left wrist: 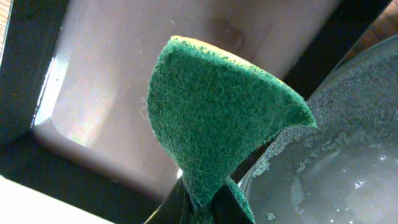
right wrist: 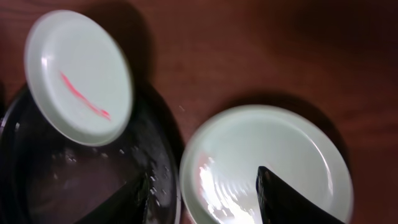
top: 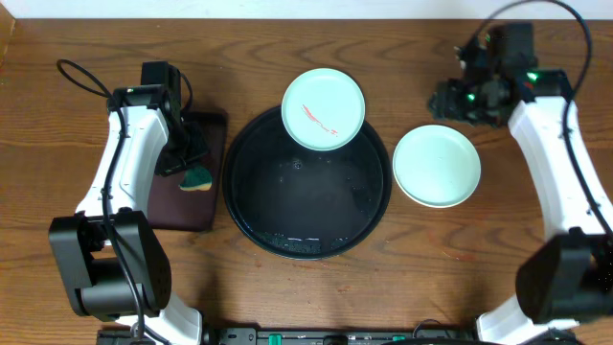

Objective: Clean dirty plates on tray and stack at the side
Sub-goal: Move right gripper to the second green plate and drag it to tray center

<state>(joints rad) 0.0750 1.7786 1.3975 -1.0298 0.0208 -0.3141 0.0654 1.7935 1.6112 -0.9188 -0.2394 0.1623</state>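
A mint-blue plate with a red streak (top: 324, 108) rests tilted on the far rim of the round black tray (top: 251, 206). It also shows in the right wrist view (right wrist: 78, 78). A second mint-blue plate (top: 436, 166) lies on the table just right of the tray, with no streak visible (right wrist: 249, 143). No pale yellow plate is in view. My left gripper (top: 192, 165) is shut on a green sponge (left wrist: 217, 124) over the brown tray. My right gripper (top: 448, 98) is open and empty (right wrist: 205, 205), above the table beyond the right plate.
A dark brown rectangular tray (top: 177, 206) lies left of the black tray; its inside shows in the left wrist view (left wrist: 112, 81). Water drops speckle the black tray (left wrist: 348, 143). The wood table (top: 431, 259) surrounds everything.
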